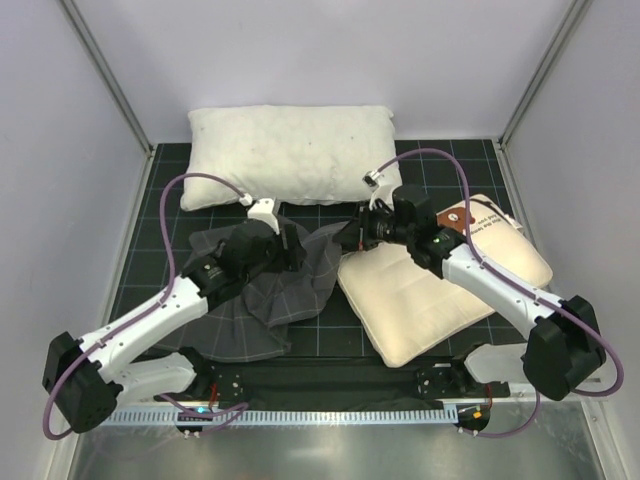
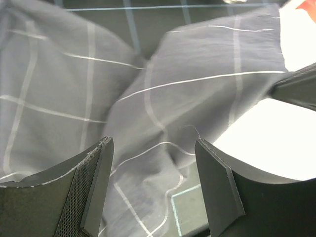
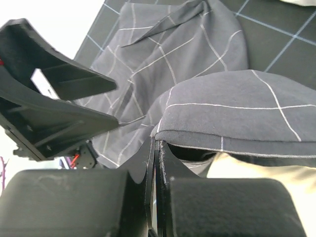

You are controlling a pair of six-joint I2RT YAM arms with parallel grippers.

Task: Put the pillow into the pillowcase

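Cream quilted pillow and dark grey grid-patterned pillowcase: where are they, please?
cream quilted pillow (image 1: 415, 310): top view, bare quilted lower part.
dark grey grid-patterned pillowcase (image 1: 282, 308): top view, crumpled middle fold.

A: Where does the overhead view sit?
B: Above and behind the arms (image 1: 150, 320), looking down on the whole tabletop (image 1: 480, 165).
A: And the wrist views?
B: Close in: one past the left gripper (image 2: 153, 143), one past the right gripper (image 3: 155, 143), both facing the pillowcase (image 1: 270, 290) all three share.
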